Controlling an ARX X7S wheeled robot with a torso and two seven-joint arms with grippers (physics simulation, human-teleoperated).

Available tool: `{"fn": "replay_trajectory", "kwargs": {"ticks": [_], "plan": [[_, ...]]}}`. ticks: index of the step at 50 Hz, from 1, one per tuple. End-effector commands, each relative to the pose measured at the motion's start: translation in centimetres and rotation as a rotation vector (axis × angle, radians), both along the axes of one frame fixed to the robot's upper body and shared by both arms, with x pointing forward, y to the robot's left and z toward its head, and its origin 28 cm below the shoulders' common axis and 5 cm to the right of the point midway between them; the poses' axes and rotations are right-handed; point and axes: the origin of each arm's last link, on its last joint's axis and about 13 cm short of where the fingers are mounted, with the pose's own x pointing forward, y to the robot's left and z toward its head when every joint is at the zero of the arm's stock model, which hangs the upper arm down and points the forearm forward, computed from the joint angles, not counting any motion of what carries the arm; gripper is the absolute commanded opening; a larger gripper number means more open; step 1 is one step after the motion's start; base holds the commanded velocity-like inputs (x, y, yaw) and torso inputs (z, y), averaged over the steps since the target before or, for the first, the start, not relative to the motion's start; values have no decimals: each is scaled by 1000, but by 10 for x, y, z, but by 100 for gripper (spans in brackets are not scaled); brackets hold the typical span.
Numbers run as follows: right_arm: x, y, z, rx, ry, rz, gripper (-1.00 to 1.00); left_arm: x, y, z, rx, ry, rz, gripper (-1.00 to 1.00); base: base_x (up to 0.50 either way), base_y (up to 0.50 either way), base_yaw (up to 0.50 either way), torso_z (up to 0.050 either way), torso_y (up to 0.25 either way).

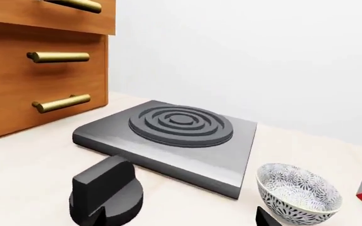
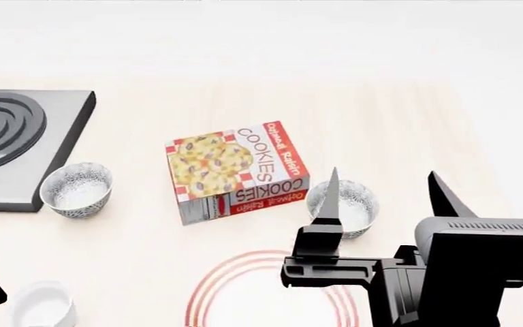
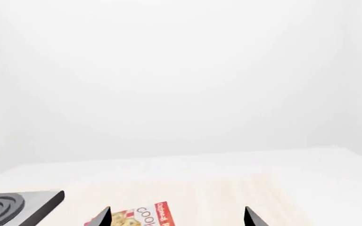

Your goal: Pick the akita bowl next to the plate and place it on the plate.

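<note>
Fingers of the right gripper [image 2: 384, 197] stand spread and empty above the akita bowl [image 2: 345, 206] beside the plate [image 2: 209, 289], since I'm lining up my grasp.

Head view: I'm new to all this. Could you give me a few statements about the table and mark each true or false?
1. The cookie box lies between two patterned bowls. True.
2. The right bowl sits on the plate. False: it stands on the table just beyond the plate.
3. The right gripper is open. True: its fingers are spread wide, with nothing between them.
4. The left bowl sits on the burner. False: it is on the table beside it.
5. A plain white cup stands at the near left. True.
</note>
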Motion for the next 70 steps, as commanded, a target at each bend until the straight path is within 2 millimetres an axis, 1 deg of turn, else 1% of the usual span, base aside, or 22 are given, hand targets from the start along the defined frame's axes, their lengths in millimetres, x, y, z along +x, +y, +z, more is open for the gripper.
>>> {"fn": "replay_trajectory", "kwargs": {"ticks": [1,31,33,35,41,44,45,47,48,51,54,57,59,61,62,63,64,65,66,68,69,70], "plan": [[0,0,0,5,3,3,100,0,0,1,0,1,0,100,500,0,0,0,0],[2,0,-3,4,4,3,100,0,0,1,0,2,1,100,500,0,0,0,1],[2,-1,-3,22,-3,-4,100,0,0,0,2,2,1,100,96,0,0,0,0],[4,-1,-4,21,27,-28,100,0,0,0,1,2,1,100,0,0,0,0,0],[14,-5,-10,42,92,-59,100,0,-1,1,5,3,3,100,0,0,0,0,0],[22,-7,-10,40,151,-62,100,0,0,0,3,3,3,100,0,0,0,0,0],[22,-7,-10,40,151,-62,100,-1,0,0,4,3,3,100,0,0,0,0,0],[29,-10,-9,29,180,-74,100,0,0,0,4,4,3,100,0,0,0,0,0],[33,-12,-9,44,212,-77,100,0,0,0,4,4,3,100,0,0,0,0,0],[45,-18,-7,95,229,-118,100,0,0,0,4,4,3,100,0,0,0,0,0],[55,-21,-8,102,252,-99,100,0,0,0,-1,6,5,100,0,0,0,0,0],[63,-23,-7,82,284,-96,100,0,0,0,4,4,5,100,0,0,0,0,0],[70,-25,-5,22,305,-154,100,1,0,-1,1,4,5,100,0,0,0,0,0],[73,-25,-4,36,330,-134,100,0,0,0,3,4,5,100,0,0,0,0,0],[77,-26,-4,15,423,-114,100,0,0,0,3,4,6,100,0,0,0,0,0],[78,-26,-3,13,444,-114,100,0,0,0,2,4,6,100,0,0,0,0,0],[81,-26,-3,33,406,-115,100,0,0,0,1,5,6,100,0,0,0,0,0],[86,-27,-1,18,405,-118,100,1,0,-1,3,5,6,100,0,0,0,0,0],[90,-27,0,22,421,-122,100,1,0,-1,4,4,6,100,0,0,0,0,0],[97,-27,0,-25,429,-106,100,0,0,1,0,5,7,100,0,0,0,0,0],[99,-27,0,-23,434,-102,100,0,0,1,-1,5,7,100,0,0,0,0,0],[101,-27,1,13,442,-94,100,0,0,1,-1,5,7,100,0,0,0,0,0]]}}
